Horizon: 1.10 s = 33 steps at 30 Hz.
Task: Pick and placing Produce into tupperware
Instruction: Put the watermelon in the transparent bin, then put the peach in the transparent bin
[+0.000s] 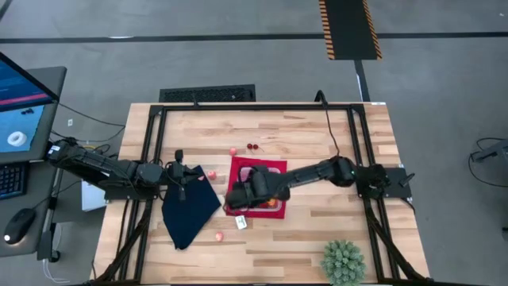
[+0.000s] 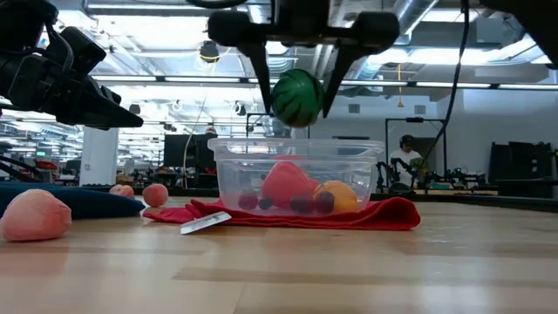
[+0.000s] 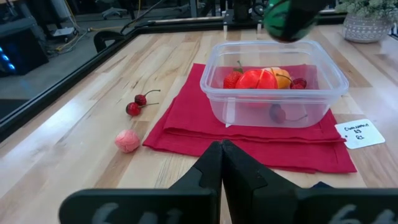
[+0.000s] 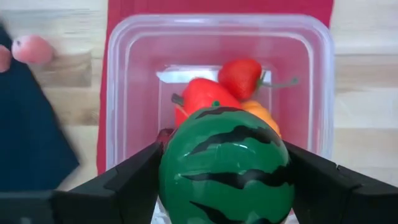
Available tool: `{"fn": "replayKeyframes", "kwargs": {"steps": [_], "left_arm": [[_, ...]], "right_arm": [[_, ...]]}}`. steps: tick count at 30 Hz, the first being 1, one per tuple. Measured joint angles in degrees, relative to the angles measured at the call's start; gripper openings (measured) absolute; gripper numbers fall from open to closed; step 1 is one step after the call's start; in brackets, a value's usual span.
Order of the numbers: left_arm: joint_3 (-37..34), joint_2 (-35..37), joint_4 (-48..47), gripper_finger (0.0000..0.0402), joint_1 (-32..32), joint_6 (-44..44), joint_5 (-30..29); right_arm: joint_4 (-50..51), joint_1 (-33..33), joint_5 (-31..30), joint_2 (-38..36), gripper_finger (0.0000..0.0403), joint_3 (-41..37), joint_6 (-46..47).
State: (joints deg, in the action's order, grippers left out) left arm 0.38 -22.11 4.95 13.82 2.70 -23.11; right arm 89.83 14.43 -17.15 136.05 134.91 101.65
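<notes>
Filling most of the right wrist view, a green striped ball (image 4: 225, 165) painted like a watermelon is clamped between the right gripper's (image 4: 225, 177) two dark fingers, directly above the clear tupperware (image 4: 118, 93); inside the container lie a strawberry (image 4: 242, 78), a red pepper-like piece (image 4: 199, 96) and an orange piece (image 4: 264, 115) partly hidden by the ball. From the low view, a pink peach-like fruit (image 2: 35, 215) sits closest on the wood, a white label card (image 2: 206, 223) lies ahead of the red mat (image 2: 392, 214), and the tupperware (image 2: 228, 179) stands on that mat with the held ball (image 2: 298, 98) hanging just over its rim. Seen from the left wrist, the left gripper (image 3: 222, 163) has its fingers pressed together with nothing between them; beyond it are a small pink fruit (image 3: 127, 140) and a pair of cherries (image 3: 137, 104) on the bare table (image 3: 74, 124), beside the mat. Looking down from the high view, the left gripper (image 1: 181, 176) rests over the dark navy cloth (image 1: 189, 213), the right gripper (image 1: 243, 196) is over the tupperware on the mat (image 1: 262, 165), and a spiky green plant ball (image 1: 344, 262) sits well apart near the table's edge.
</notes>
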Motion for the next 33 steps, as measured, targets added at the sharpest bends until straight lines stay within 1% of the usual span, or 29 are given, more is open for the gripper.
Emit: {"fn": "replayKeyframes", "kwargs": {"steps": [4,7,10,14,16,20,23,25,28,33], "left_arm": [[-0.02,-0.01,0.00,0.0000,0.00,-0.02,0.02],[-0.02,-0.02,0.00,0.0000,0.00,0.00,0.02],[0.00,0.00,0.00,0.0000,0.00,-0.02,0.00],[-0.01,0.00,0.00,0.0000,0.00,-0.02,0.00],[-0.02,0.00,0.00,0.0000,0.00,0.00,0.00],[-0.02,0.00,0.00,0.0000,0.00,0.00,0.00],[-0.01,0.00,0.00,0.0000,0.00,-0.01,0.01],[-0.02,-0.02,0.00,0.0000,0.00,-0.01,0.00],[-0.02,0.00,0.00,0.0000,0.00,0.00,0.00],[-0.01,0.00,0.00,0.0000,0.00,-0.01,0.00]], "right_arm": [[-1.29,-2.86,3.92,0.00,0.0319,0.02,-5.01],[-1.52,-4.03,5.36,0.00,0.0329,0.02,-7.09],[-1.93,-4.11,6.16,0.02,0.0351,0.02,-8.83],[-1.98,-4.02,6.48,0.07,0.0388,-1.31,-8.82],[-1.44,-3.91,7.05,0.20,0.0395,-1.40,-9.01],[0.44,-2.34,7.48,0.17,0.0377,-1.38,-9.53],[0.17,-0.55,5.43,-0.05,0.0359,-1.38,-5.68],[0.17,0.58,2.72,-0.33,0.0344,-1.38,-4.37],[0.18,2.25,-2.60,-0.39,0.0317,-1.03,-4.85],[-0.17,6.17,-14.18,-0.42,0.0260,-0.70,-6.16]]}}
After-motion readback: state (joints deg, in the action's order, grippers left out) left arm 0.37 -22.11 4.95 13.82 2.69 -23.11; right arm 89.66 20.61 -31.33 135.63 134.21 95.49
